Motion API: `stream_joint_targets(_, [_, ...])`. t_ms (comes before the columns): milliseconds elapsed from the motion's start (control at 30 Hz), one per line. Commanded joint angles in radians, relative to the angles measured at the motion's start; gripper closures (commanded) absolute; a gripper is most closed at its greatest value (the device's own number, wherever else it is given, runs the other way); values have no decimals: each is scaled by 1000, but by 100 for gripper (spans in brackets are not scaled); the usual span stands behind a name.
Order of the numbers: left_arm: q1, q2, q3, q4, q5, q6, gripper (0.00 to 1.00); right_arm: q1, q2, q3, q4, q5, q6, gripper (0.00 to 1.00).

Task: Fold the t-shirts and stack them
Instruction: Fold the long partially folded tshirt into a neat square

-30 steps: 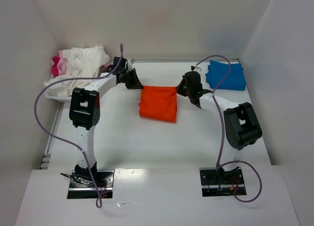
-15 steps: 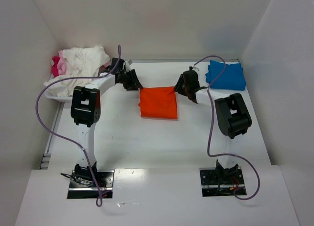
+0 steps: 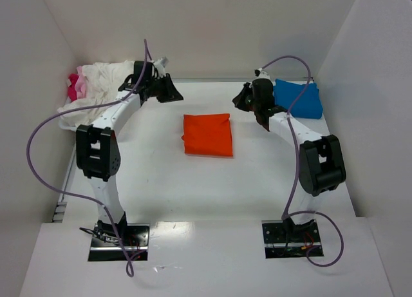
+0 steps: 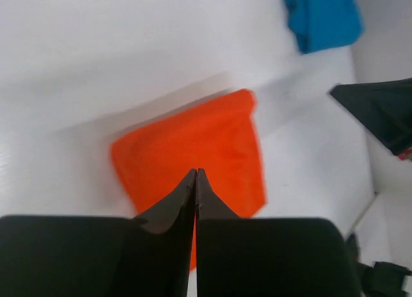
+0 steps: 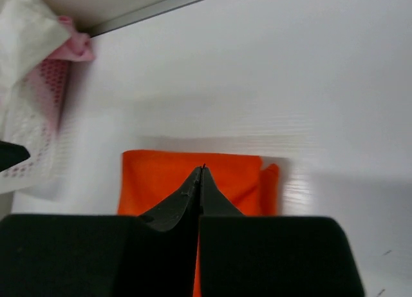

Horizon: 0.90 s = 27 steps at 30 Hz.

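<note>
The bright orange t-shirt (image 3: 207,134) lies folded into a flat rectangle in the middle of the table; it also shows in the left wrist view (image 4: 193,149) and the right wrist view (image 5: 193,163). A folded blue t-shirt (image 3: 297,98) lies at the back right, seen too in the left wrist view (image 4: 322,17). White and pink shirts (image 3: 103,84) are heaped at the back left. My left gripper (image 3: 171,93) is shut and empty, raised off the orange shirt's back left. My right gripper (image 3: 244,98) is shut and empty, raised off its back right.
The heap of white and pink shirts sits in a white mesh basket (image 3: 73,124) at the table's left edge, also in the right wrist view (image 5: 32,116). White walls close in the table at the back and both sides.
Both grippers have let go of the orange shirt and lifted back and outward, the left towards the heap, the right towards the blue shirt. The orange shirt now lies flat on the table.
</note>
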Motion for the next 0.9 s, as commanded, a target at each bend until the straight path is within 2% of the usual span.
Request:
stream_joint_targets(0, [-48, -63, -88, 114, 83, -18, 100, -1, -41, -11, 41, -177, 24, 100])
stream_joint_targets(167, [-79, -27, -189, 234, 88, -73, 100, -1, 31, -55, 88, -314, 53, 100])
stream_joint_targets(267, [-88, 36, -223, 278, 70, -93, 100, -1, 99, -47, 88, -344, 53, 100])
stream_joint_targets(633, [-83, 190, -158, 255, -21, -73, 100, -1, 332, 91, 41, -309, 10, 100])
stream_joint_targets(867, [-59, 246, -143, 264, -21, -73, 100, -8, 356, 86, 45, -195, 32, 100])
